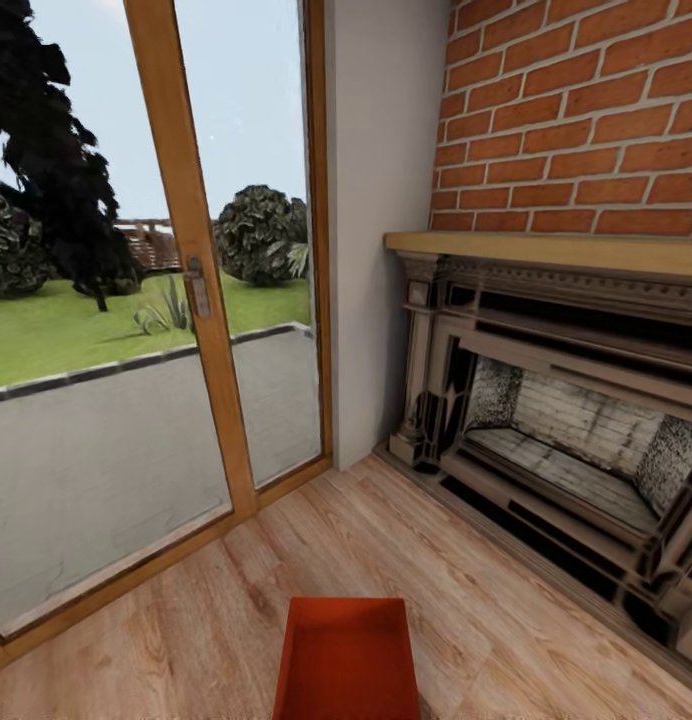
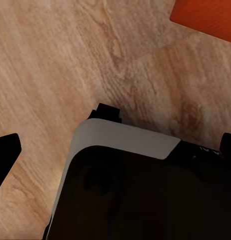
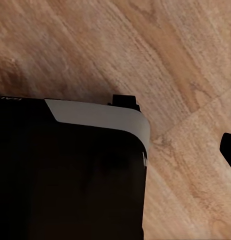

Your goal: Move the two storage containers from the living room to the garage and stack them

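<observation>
Fingers (image 2: 5,150) showed as dark tips at the wrist views' edges; whether spread or pressed together could not be told. No writing was readable. Light wood plank floor (image 1: 186,620) lay below them. One red-orange storage container (image 1: 346,655) sat ahead, near the brick fireplace (image 1: 566,440) and glass door (image 1: 186,300).

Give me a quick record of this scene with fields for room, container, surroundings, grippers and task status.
room: living room, light wood plank floor
container: one red-orange open bin on the wood floor, low in the head view; its corner shows in the left wrist view
surroundings: brick fireplace to the right, glass door to the left with lawn and bushes outside
grippers: finger positions cannot be judged from these pictures
task status: bin not yet in the garage
</observation>
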You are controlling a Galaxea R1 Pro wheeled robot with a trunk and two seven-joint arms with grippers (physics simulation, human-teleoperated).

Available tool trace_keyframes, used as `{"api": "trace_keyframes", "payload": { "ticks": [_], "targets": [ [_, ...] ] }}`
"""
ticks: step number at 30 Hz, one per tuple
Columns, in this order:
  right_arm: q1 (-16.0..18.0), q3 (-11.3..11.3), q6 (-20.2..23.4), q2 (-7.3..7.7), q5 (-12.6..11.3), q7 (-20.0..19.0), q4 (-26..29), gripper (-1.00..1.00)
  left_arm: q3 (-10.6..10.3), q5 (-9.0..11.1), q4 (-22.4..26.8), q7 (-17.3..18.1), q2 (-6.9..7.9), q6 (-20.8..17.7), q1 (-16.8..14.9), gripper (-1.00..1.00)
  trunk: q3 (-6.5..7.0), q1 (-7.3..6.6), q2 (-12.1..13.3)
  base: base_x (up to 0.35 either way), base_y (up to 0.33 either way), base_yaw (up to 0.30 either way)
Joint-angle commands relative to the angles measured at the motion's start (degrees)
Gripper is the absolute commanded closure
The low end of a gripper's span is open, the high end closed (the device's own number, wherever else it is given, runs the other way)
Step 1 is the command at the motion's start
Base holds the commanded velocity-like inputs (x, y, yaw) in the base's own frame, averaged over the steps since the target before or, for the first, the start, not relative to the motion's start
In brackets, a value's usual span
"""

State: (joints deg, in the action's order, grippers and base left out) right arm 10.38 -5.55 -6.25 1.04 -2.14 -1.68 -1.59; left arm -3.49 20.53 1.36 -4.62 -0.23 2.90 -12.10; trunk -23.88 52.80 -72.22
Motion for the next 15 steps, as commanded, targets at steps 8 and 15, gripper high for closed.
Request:
{"api": "trace_keyframes", "payload": {
  "ticks": [8, 15],
  "targets": [
    [0.07, -0.43, -0.34, 0.01, -0.24, -0.17, -0.17, -1.00, -0.35, 0.39, 0.02, -0.28, -0.03, 0.17, -0.04, -1.00, -0.79, 0.00, -0.04, 0.000, 0.000, 0.000],
    [0.07, -0.43, -0.34, 0.01, -0.24, -0.17, -0.17, -1.00, -0.25, 0.43, -0.04, -0.54, 0.01, 0.17, -0.06, -1.00, -1.43, 0.00, -0.04, 0.000, 0.000, 0.000]
  ]
}}
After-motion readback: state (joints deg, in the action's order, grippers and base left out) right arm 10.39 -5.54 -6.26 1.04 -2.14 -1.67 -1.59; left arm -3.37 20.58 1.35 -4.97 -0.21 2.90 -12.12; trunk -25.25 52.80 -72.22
